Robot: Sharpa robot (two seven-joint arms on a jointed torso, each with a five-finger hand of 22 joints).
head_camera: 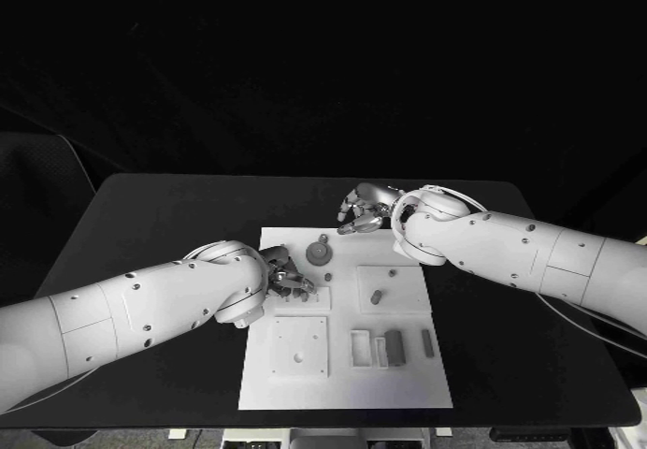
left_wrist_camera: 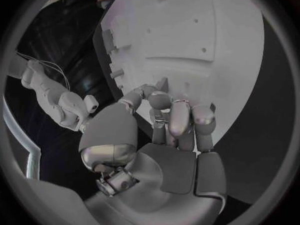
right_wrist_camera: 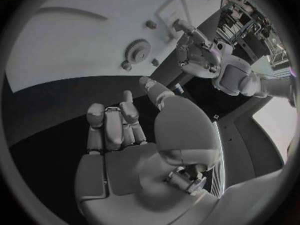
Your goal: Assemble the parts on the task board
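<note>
On the black counter the board is laid with its gear near the far edge, the left hand curled around a small dark piece beside it, the right hand hovering loosely curled and empty.

I find the white rectangular task board centred on the black table. A round toothed gear part lies at its far end, slim bar parts nearer me.

No text, label, brand or number can be read anywhere — not on the task board, nor the arms.
</note>
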